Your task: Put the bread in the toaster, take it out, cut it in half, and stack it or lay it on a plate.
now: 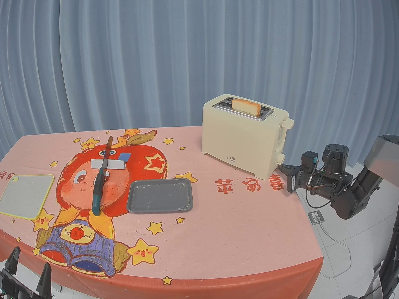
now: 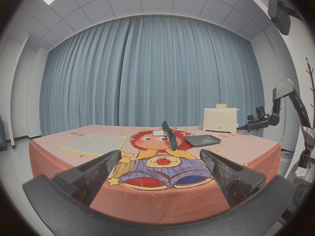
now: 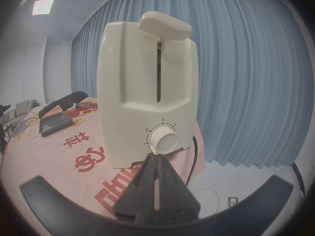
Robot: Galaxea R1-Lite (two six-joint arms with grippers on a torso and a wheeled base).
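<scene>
Furthest left, the left gripper (image 2: 159, 154) hangs off the near corner of the table (image 1: 249, 237), fingers spread with nothing between them, well apart from the work. Past the cutting board (image 1: 25, 196), the knife (image 1: 102, 175) and the grey plate (image 1: 160, 195) stands the toaster (image 1: 243, 136). The bread (image 1: 246, 106) sits in its slot, top edge proud, its long axis running along the slot toward the lever end. At that end is the right gripper (image 1: 281, 167), fingers pressed together and empty, tips just at the dial (image 3: 163, 140). The bread therefore lies above it and to its left, and the right arm is plainly the nearer. The head view gives the bread's height in the slot; the right wrist view gives the lever (image 3: 165, 25) at the top of its track, which suggests the slice is ready to lift out.
</scene>
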